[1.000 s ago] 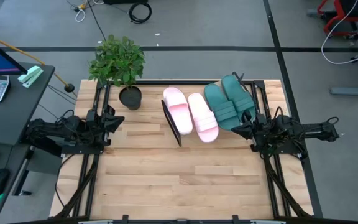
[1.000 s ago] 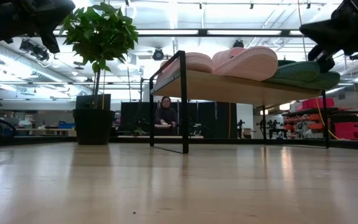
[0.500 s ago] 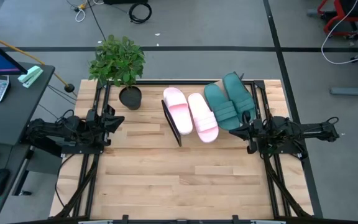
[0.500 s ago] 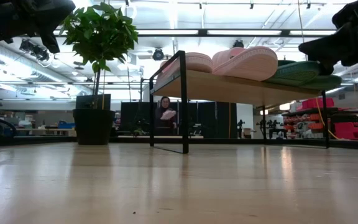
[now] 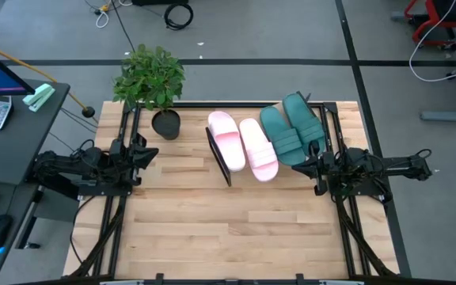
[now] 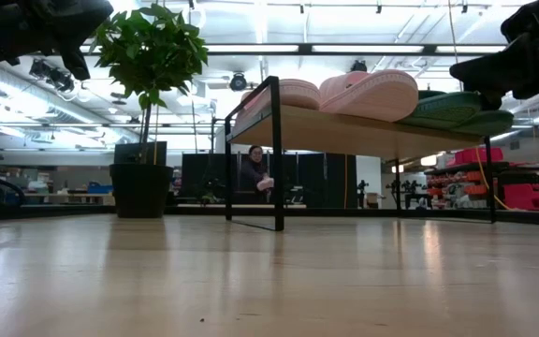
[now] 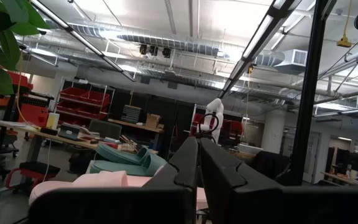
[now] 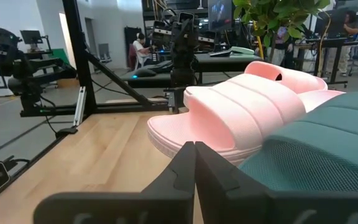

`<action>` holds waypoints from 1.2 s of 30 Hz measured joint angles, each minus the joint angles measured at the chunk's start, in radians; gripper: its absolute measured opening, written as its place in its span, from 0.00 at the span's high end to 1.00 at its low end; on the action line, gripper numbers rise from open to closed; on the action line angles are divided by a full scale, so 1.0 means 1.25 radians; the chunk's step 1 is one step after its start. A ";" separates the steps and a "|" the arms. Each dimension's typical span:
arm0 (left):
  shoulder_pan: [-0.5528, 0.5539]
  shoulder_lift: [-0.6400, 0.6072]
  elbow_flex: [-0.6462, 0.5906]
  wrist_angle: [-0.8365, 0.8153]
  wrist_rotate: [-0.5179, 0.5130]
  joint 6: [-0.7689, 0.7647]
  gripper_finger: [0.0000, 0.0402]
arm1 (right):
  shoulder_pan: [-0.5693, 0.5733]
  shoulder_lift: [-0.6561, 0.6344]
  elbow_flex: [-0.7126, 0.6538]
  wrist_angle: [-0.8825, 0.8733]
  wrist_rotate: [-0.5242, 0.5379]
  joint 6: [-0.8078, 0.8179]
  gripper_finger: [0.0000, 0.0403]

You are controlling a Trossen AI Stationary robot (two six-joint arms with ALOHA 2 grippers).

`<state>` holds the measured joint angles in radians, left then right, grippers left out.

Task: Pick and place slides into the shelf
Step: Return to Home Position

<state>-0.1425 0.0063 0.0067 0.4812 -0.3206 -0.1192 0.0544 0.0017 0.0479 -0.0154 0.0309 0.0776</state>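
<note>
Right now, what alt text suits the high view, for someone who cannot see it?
Two pink slides and two teal slides lie side by side on the shelf at the back of the table, beside a potted plant. The left end effector and right end effector, both shut and empty, sit at the table's sides.

2 pink slides [image 5: 226, 138] | 2 teal slides [image 5: 279, 136], ribbed | shelf [image 6: 344, 132] lt wood

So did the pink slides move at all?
No. The pink slides lie in the same spot on the shelf, just as far from the plant pot.
</note>
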 joint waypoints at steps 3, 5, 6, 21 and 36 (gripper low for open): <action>0.000 0.000 0.000 0.000 0.000 0.001 0.95 | 0.000 0.000 0.000 0.000 -0.001 0.000 0.96; 0.000 0.000 0.000 0.000 0.000 0.000 0.94 | 0.000 0.000 0.000 0.000 -0.001 0.000 0.96; 0.000 0.000 0.000 0.000 0.000 0.000 0.93 | 0.000 0.000 0.000 0.000 -0.001 0.000 0.96; 0.000 0.000 0.000 0.000 0.000 0.000 0.94 | 0.000 0.000 0.000 0.000 -0.002 0.001 0.97; 0.000 0.000 0.000 0.000 0.000 0.000 0.92 | 0.000 0.000 0.000 0.001 -0.002 0.001 0.97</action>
<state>-0.1425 0.0059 0.0067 0.4812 -0.3206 -0.1192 0.0544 0.0017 0.0479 -0.0147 0.0289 0.0784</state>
